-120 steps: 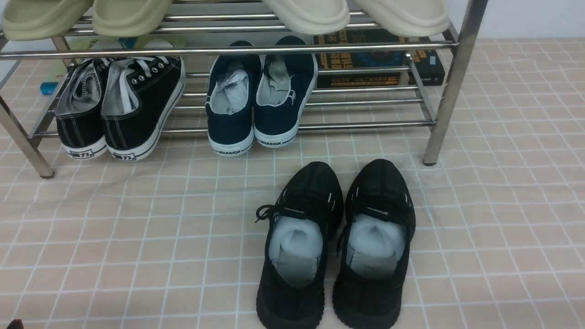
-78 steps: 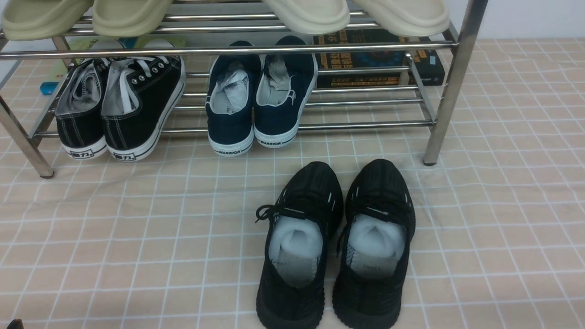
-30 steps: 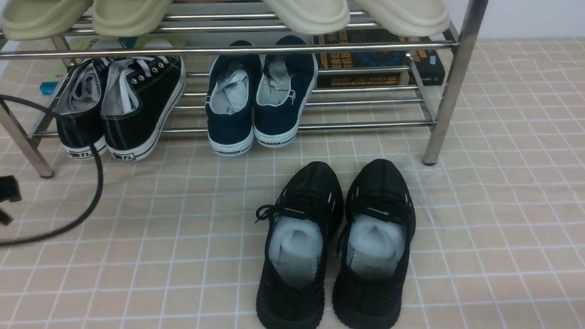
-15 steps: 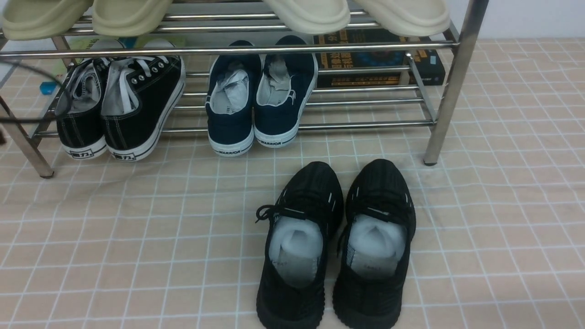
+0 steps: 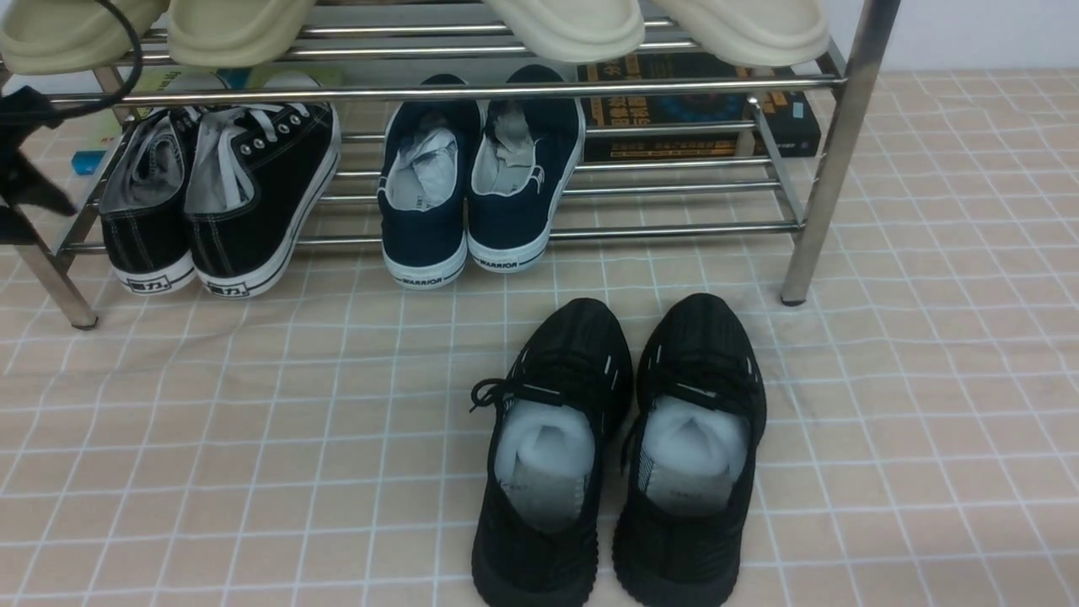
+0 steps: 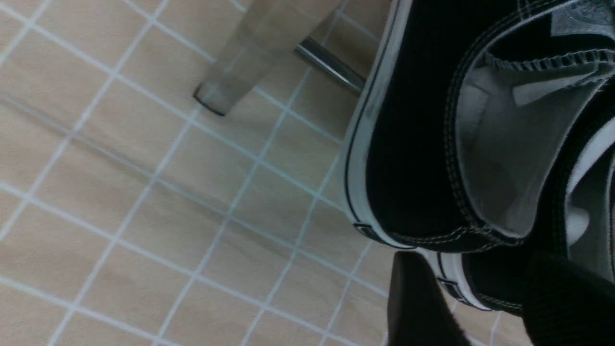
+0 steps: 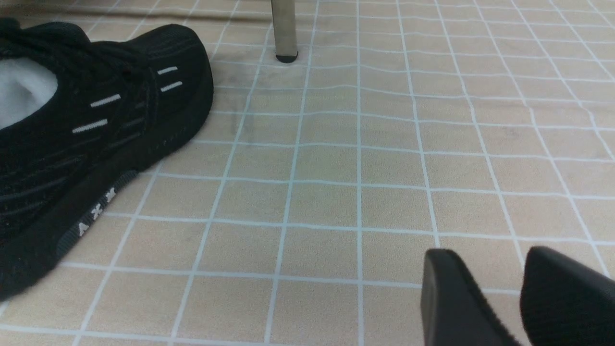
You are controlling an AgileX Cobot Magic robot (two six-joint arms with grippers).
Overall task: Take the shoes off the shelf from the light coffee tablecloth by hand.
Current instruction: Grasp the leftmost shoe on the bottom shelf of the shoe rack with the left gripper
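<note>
The black canvas shoes (image 5: 219, 194) with white laces stand on the lower tier of the chrome shelf (image 5: 590, 88), at its left end, heels toward me. The shelf stands on the light coffee tablecloth (image 5: 253, 438). My left gripper (image 5: 34, 202) is at the shelf's left end, just beside the shoes. In the left wrist view the gripper (image 6: 478, 259) is open, and the heels of the shoes (image 6: 413, 168) lie close before its fingers (image 6: 418, 307). My right gripper (image 7: 490, 254) is open and empty over bare tablecloth (image 7: 336, 192). It is out of the front view.
Navy WARRIOR slip-ons (image 5: 472, 185) sit mid-shelf. All-black knit sneakers (image 5: 615, 455) stand on the cloth in front, also in the right wrist view (image 7: 96, 120). Beige slippers (image 5: 573, 25) fill the top tier. Books (image 5: 700, 110) lie behind. A shelf leg (image 6: 240, 72) is near the left gripper.
My left arm has come in from the lower left and risen to the shelf's left end beside the canvas shoes; its cable swung up with it. The shoes have not moved.
</note>
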